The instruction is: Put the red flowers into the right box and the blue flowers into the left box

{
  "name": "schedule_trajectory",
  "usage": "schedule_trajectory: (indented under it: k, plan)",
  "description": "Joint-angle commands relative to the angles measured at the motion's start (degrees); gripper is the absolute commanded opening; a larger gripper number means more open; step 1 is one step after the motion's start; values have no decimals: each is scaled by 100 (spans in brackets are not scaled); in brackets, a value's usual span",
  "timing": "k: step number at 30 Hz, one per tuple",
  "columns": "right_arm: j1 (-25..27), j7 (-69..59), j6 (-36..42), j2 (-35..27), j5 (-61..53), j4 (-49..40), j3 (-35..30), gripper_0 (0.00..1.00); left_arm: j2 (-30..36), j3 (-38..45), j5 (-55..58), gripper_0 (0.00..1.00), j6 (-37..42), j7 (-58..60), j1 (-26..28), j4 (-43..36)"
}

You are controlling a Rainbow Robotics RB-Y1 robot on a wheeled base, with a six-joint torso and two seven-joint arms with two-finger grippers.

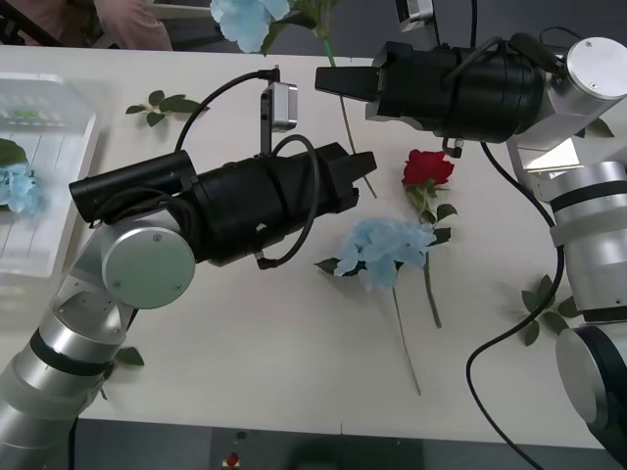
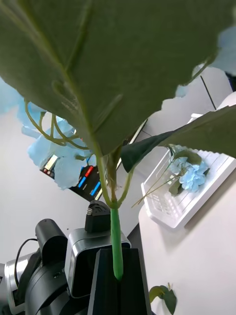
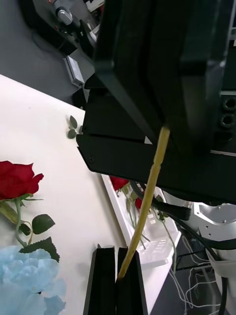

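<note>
Pale blue petals lie nearest: one blue hydrangea (image 1: pixel 387 250) rests loose on the table, its stem running towards the near edge, with a single red rose (image 1: pixel 428 168) just beside it on the robot's right. Beyond them the left gripper (image 1: pixel 364 168) is clamped on the lower end of a long stem. Farther along the same stem the right gripper (image 1: pixel 323 80) is pinched shut on the green part under the big leaves. The held hydrangea (image 1: pixel 250 20) hangs in the air past the table's far edge. This looks like a hand-over from right arm to left. To do it well, the left fingers should have a firm hold before the right ones let go. The stem is thin and likely to swivel, so the carry to the left box (image 1: pixel 59 147) should be slow, with the heavy head trailing. By count there are four blue flowers: one held, one on the table and two already in the left box (image 1: pixel 20 186). There is one rose on the table and at least two red heads (image 3: pixel 118 183) in the right box (image 3: pixel 157 253).
</note>
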Motion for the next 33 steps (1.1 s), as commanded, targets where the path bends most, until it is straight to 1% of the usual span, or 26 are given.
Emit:
schedule_trajectory:
  k: [1,2,4,6,10,13,16,20,25,26,28,29,30,33]
  plan:
    - [-267,154,-9,9,-46,-194,1,0,-28,49,-147,0,-51,174,-90,-106]
    - [-267,154,-9,9,-46,-194,1,12,-28,49,-165,0,-51,174,-90,-106]
    - [-267,154,-9,9,-46,-194,1,70,-28,49,-200,0,-78,183,-90,-106]
    - [-267,154,-9,9,-46,-194,1,100,-19,49,-226,0,-86,192,-90,-106]
    - [-267,154,-9,9,-46,-194,1,100,43,49,-218,0,-86,192,-90,-106]
    - [-267,154,-9,9,-46,-194,1,100,227,49,-33,0,-86,192,-81,-141]
    - [-267,154,-9,9,-46,-194,1,100,579,128,152,0,-86,192,-29,-246]
    - [-267,154,-9,9,-46,-194,1,100,1300,479,714,0,-86,157,182,-396]
    - [-267,154,-9,9,-46,-194,1,100,2011,892,1285,0,-69,113,367,-413]
    - [-162,163,0,18,-54,-159,-26,100,2134,1024,1356,0,10,113,411,-413]
    - [-126,163,9,-17,-63,-168,-35,100,2293,1367,1426,0,309,104,516,-405]
    - [-118,128,0,-176,-151,-229,-52,100,2381,1718,1487,0,713,104,604,-396]
    - [-118,119,27,-202,-160,-229,-35,100,2416,1877,1505,0,889,104,639,-387]
    - [-74,-83,53,-571,-160,-229,-35,100,2530,2720,1646,0,1812,86,815,-158]
